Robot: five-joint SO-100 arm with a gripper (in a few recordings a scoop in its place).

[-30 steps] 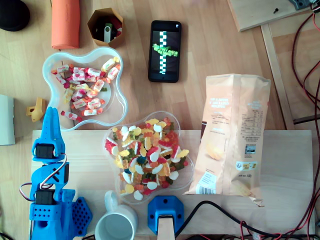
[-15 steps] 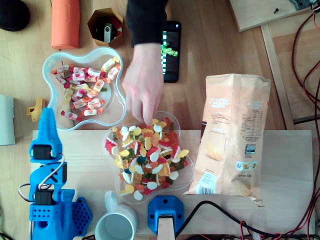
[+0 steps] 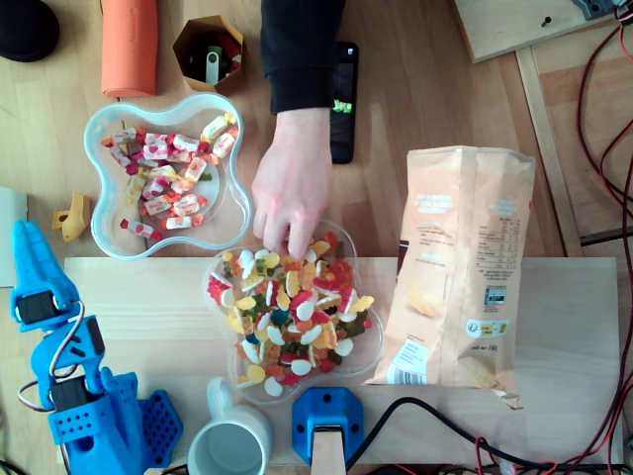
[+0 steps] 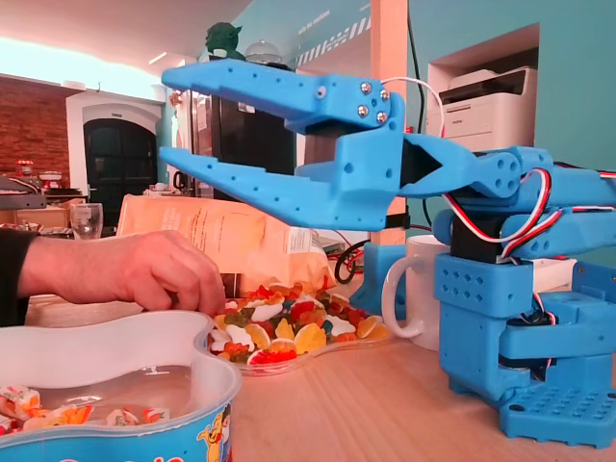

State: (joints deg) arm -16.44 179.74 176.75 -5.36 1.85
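Since the bowl of wrapped sweets [image 3: 213,216] sits at upper left in the overhead view, it is near my gripper [image 4: 168,114]. The gripper hangs partly open and empty to the bowl's lower left, a small yellow part [image 3: 71,216] between them. Just below and right of the bowl lies the clear dish of gummies [image 3: 368,341], with a person's hand [image 3: 292,193] reaching into it. I'd judge any approach should be slow and well clear of that hand.

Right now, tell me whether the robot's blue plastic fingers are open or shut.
Open. In the fixed view the blue plastic fingers stand a little apart, background shows through the gap, and nothing is held between them.
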